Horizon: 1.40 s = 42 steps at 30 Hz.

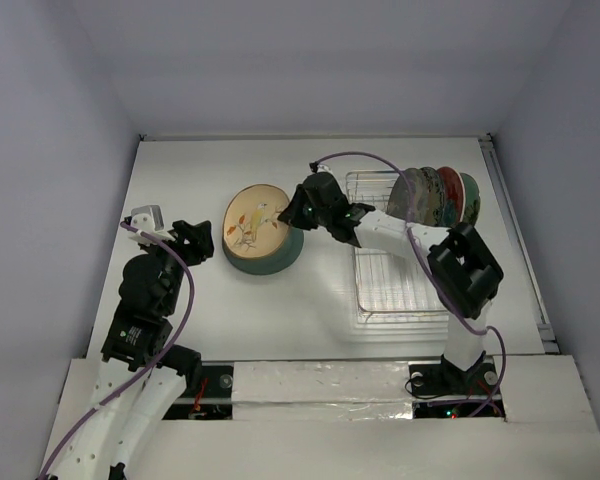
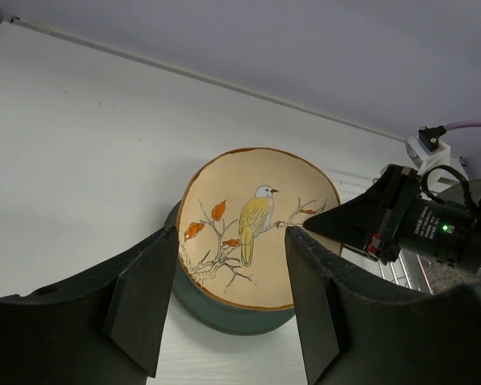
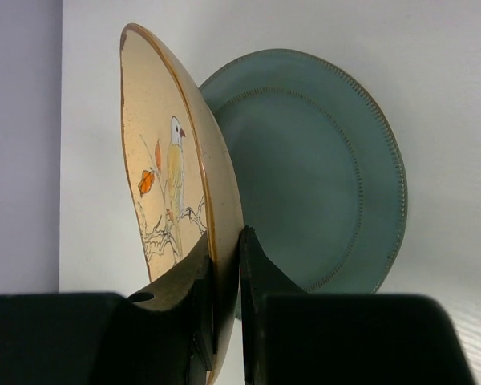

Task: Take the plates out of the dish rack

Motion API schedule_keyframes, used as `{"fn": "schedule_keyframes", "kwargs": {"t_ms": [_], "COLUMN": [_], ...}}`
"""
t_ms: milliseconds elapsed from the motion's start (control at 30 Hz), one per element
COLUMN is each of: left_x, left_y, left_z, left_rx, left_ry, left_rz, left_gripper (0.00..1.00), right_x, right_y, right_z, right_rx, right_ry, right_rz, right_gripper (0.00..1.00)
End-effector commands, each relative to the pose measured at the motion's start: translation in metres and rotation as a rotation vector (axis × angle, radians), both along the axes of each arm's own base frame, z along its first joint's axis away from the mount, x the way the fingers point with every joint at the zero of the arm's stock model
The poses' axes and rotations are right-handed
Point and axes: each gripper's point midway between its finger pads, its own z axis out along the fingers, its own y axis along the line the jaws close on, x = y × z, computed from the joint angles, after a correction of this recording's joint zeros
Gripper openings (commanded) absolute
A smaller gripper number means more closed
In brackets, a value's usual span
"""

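Note:
A cream plate (image 1: 256, 221) with a painted bird is held by its rim in my right gripper (image 1: 298, 212), tilted over a teal plate (image 1: 270, 258) lying flat on the table. In the right wrist view the fingers clamp the cream plate (image 3: 172, 192) on edge, with the teal plate (image 3: 317, 164) behind. The left wrist view shows the cream plate (image 2: 252, 224) beyond my open, empty left gripper (image 2: 231, 297). In the top view my left gripper (image 1: 195, 241) is left of both plates. The silver dish rack (image 1: 390, 270) holds several upright plates (image 1: 440, 195) at its far end.
White walls close the table at the back and sides. The right arm's cable (image 1: 370, 158) loops over the rack. A metal rail (image 1: 515, 240) runs along the table's right edge.

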Motion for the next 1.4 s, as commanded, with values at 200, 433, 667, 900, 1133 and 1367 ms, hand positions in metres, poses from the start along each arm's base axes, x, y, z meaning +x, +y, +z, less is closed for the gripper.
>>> {"fn": "schedule_keyframes", "kwargs": {"t_ms": [200,433,667,900,1133,1367], "left_x": [0.000,0.000,-0.001,-0.002,-0.002,-0.003], "left_y": [-0.002,-0.002,-0.002,-0.001,-0.001,-0.001], "left_z": [0.008,0.008,0.010,0.012,0.011,0.013], "left_rx": [-0.013,-0.012,-0.013,-0.017,-0.015,-0.016], "left_ry": [-0.032,-0.032,-0.041,-0.046,-0.047,-0.054], "left_rz": [-0.008,-0.008,-0.008,-0.008,-0.008,-0.008], "left_gripper": [0.52,0.52,0.52,0.52,0.52,0.10], "right_x": [0.018,0.011,0.003,0.005,0.002,-0.014], "right_y": [0.029,0.024,0.004,-0.032,-0.102,-0.245], "right_z": [0.014,-0.017,-0.046,-0.038,0.052,0.114], "right_rx": [0.218,0.163,-0.016,-0.286,-0.388,-0.533], "right_ry": [-0.049,0.005,0.039,-0.016,-0.213,-0.279], "right_rz": [-0.014,-0.011,0.003,-0.012,-0.194,-0.487], "right_gripper": [0.02,0.39,0.79,1.00,0.14,0.00]}}
